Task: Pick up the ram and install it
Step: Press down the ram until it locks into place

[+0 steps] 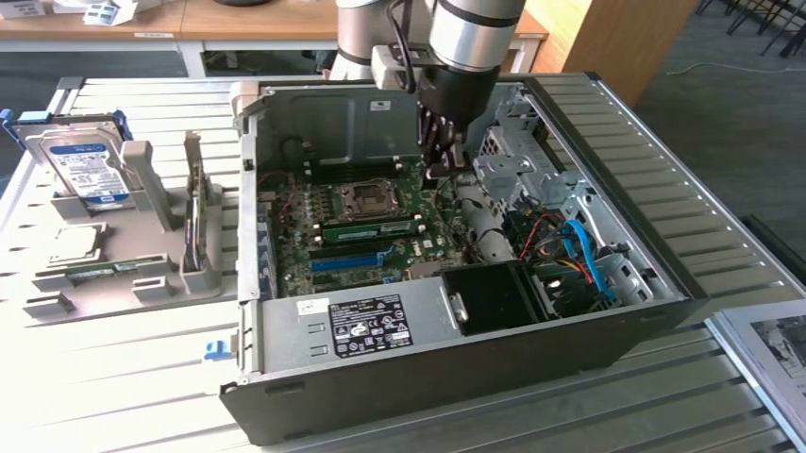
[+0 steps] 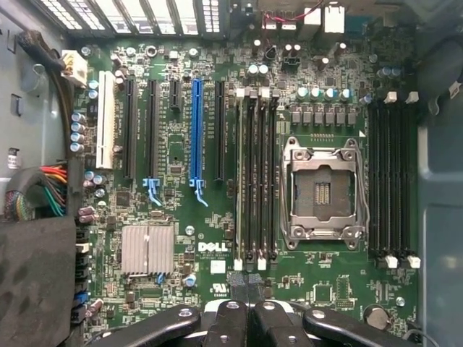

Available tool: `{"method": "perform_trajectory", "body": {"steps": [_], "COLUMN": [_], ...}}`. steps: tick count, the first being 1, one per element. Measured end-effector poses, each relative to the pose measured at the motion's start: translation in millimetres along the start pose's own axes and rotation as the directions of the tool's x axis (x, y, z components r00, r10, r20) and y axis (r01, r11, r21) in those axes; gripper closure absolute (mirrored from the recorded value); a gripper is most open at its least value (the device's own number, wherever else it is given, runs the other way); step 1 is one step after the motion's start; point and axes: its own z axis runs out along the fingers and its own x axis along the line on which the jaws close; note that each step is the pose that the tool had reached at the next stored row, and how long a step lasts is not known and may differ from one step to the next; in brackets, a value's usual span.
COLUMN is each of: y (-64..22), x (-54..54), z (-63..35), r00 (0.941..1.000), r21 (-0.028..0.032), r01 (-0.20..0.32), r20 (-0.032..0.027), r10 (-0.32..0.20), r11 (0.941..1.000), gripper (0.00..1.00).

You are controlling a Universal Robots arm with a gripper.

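The ram (image 1: 369,228) is a long green stick seated in a slot beside the CPU socket (image 1: 366,197) on the motherboard of the open computer case (image 1: 428,377). In the wrist view it appears edge-on as a thin pale strip (image 2: 239,181) in the slot furthest from the socket (image 2: 322,191). My gripper (image 1: 437,170) hangs above the board, a little beyond the socket and apart from the ram. Its black fingers (image 2: 226,322) meet in the wrist view, shut with nothing between them.
A long blue slot (image 2: 196,130) runs parallel to the ram. On the exterior view's left, a grey rack (image 1: 126,274) holds a hard drive (image 1: 82,170) and an upright board (image 1: 193,203). Cables (image 1: 573,250) and a black cover crowd the case's near right side.
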Motion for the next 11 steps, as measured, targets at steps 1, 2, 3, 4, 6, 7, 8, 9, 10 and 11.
{"method": "perform_trajectory", "body": {"steps": [1,2,3,4,6,7,8,9,10,11], "y": [0.0,-0.1,-0.1,-0.2,-0.3,-0.3,-0.4,-0.4,-0.5,-0.5], "x": [0.0,0.0,0.1,0.1,0.1,0.1,0.1,0.1,0.1,0.2], "z": [0.9,1.9,2.8,3.8,5.7,6.6,7.7,8.7,9.7,10.7], "r00": [1.0000,1.0000,1.0000,1.0000,1.0000,1.0000,1.0000,1.0000,1.0000,1.0000], "r21": [0.0000,0.0000,0.0000,0.0000,0.0000,0.0000,0.0000,0.0000,0.0000,0.0000], "r01": [0.000,0.000,0.000,0.000,0.000,0.000,0.000,0.000,0.000,0.000], "r20": [0.0000,0.0000,0.0000,0.0000,0.0000,0.0000,0.0000,0.0000,0.0000,0.0000], "r10": [0.000,0.000,0.000,0.000,0.000,0.000,0.000,0.000,0.000,0.000], "r11": [1.0000,1.0000,1.0000,1.0000,1.0000,1.0000,1.0000,1.0000,1.0000,1.0000], "gripper": [0.90,0.90,0.90,0.90,0.90,0.90,0.90,0.90,0.90,0.90]}}
